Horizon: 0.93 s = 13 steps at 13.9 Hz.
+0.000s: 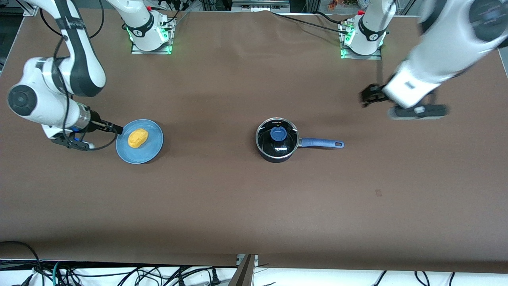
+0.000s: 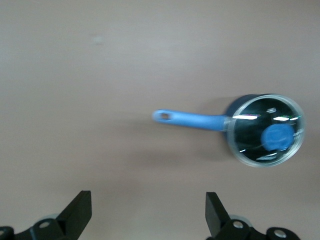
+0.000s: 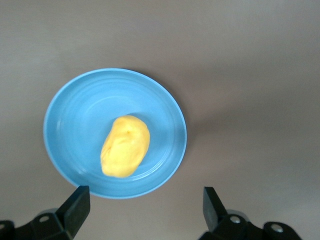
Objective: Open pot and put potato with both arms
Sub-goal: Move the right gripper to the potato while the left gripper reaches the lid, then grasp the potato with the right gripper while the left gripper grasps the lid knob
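We see the saucepan (image 1: 277, 140) at frame centre, glass lid (image 1: 277, 136) still on; the potato (image 1: 137, 138) waits on the blue plate (image 1: 152, 151), centre-left. Left gripper (image 1: 371, 96), upper right, and right gripper (image 1: 115, 128) by the plate hold empty jaws wide, apparently for splitting the work.

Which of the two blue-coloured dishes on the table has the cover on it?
The pot, with its glass lid and blue knob on top. The plate toward the right arm's end is uncovered and holds only the potato.
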Each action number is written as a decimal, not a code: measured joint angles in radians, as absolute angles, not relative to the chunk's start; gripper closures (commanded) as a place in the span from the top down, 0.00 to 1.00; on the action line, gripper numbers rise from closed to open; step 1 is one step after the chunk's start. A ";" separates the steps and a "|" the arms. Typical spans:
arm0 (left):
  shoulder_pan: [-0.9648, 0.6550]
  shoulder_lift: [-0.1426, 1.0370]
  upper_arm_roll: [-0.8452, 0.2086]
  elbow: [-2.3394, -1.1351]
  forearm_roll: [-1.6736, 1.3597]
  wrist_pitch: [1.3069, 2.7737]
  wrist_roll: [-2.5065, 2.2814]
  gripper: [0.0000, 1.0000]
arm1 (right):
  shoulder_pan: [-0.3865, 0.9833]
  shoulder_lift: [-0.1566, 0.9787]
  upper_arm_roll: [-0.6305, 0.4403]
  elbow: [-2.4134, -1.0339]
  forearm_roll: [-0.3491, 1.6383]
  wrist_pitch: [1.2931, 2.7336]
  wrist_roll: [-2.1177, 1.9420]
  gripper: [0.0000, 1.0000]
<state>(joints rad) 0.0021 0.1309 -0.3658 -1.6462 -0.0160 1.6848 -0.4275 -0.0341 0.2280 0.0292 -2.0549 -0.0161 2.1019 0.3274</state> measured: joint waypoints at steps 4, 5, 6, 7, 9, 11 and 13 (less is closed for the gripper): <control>-0.097 0.343 -0.438 -1.600 -0.015 1.853 -0.654 1.00 | -0.034 0.290 0.031 -2.097 -0.016 2.226 0.458 1.00; -0.123 0.402 -0.438 -1.563 -0.015 1.872 -0.684 1.00 | -0.034 0.304 0.032 -2.100 -0.016 2.241 0.488 1.00; -0.146 0.458 -0.437 -1.530 -0.015 1.899 -0.702 1.00 | -0.034 0.315 0.037 -2.100 -0.016 2.251 0.514 1.00; -0.166 0.506 -0.437 -1.506 -0.013 1.944 -0.709 1.00 | -0.033 0.323 0.043 -2.100 -0.016 2.261 0.537 1.00; -0.189 0.572 -0.437 -1.488 -0.003 2.024 -0.733 1.00 | -0.031 0.336 0.053 -2.100 -0.015 2.283 0.574 1.00; -0.197 0.605 -0.436 -1.484 -0.001 2.040 -0.758 1.00 | -0.030 0.352 0.057 -2.101 -0.014 2.305 0.586 1.00; -0.216 0.628 -0.437 -1.487 0.024 2.038 -0.778 1.00 | -0.030 0.369 0.066 -2.101 -0.002 2.316 0.591 1.00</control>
<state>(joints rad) -0.2161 0.6280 -0.4366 -1.4869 0.0239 2.0385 -0.7783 -0.0301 0.3686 0.0657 -2.1015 -0.0022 2.3161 0.5909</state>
